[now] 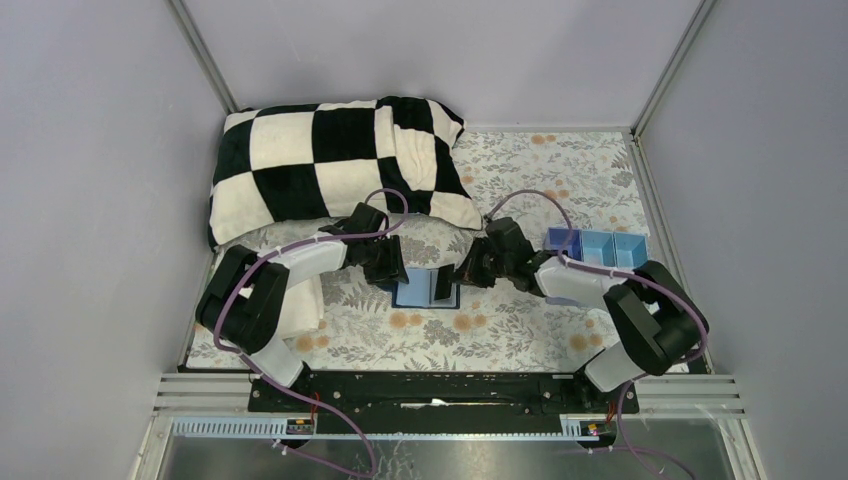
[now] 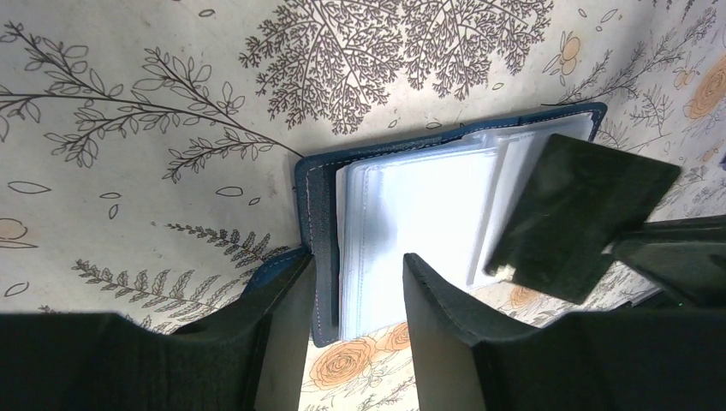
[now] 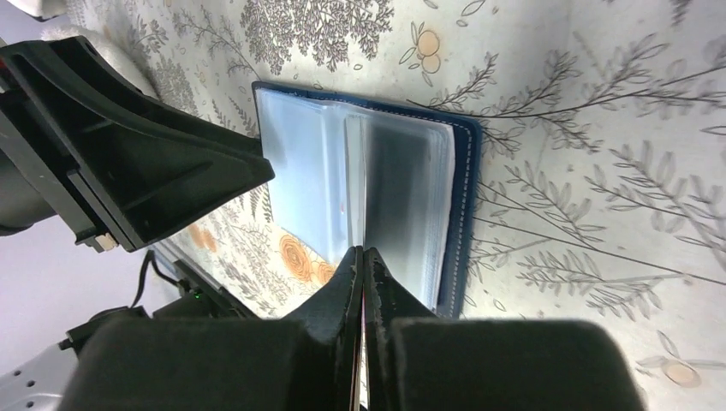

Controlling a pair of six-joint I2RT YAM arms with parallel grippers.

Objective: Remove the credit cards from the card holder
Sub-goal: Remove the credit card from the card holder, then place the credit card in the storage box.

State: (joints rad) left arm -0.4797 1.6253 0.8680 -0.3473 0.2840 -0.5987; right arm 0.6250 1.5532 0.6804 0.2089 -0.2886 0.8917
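The card holder (image 1: 420,291) lies open on the flowered cloth between the two arms, navy cover down, clear pale sleeves (image 2: 411,214) facing up. My left gripper (image 2: 357,261) is open, its fingers straddling the holder's left edge (image 2: 318,223), and one finger rests over the blue closure tab (image 2: 270,267). My right gripper (image 3: 363,251) is shut on a dark credit card (image 2: 582,214), which is tilted up just above the holder's right half (image 3: 411,184). In the right wrist view the card shows only edge-on between the pinched fingers. I cannot tell whether other cards remain in the sleeves.
A black-and-white checkered pillow (image 1: 330,165) fills the back left. A light-blue compartment tray (image 1: 597,248) stands at the right, behind the right arm. A white folded cloth (image 1: 308,300) lies under the left arm. Grey walls enclose the table.
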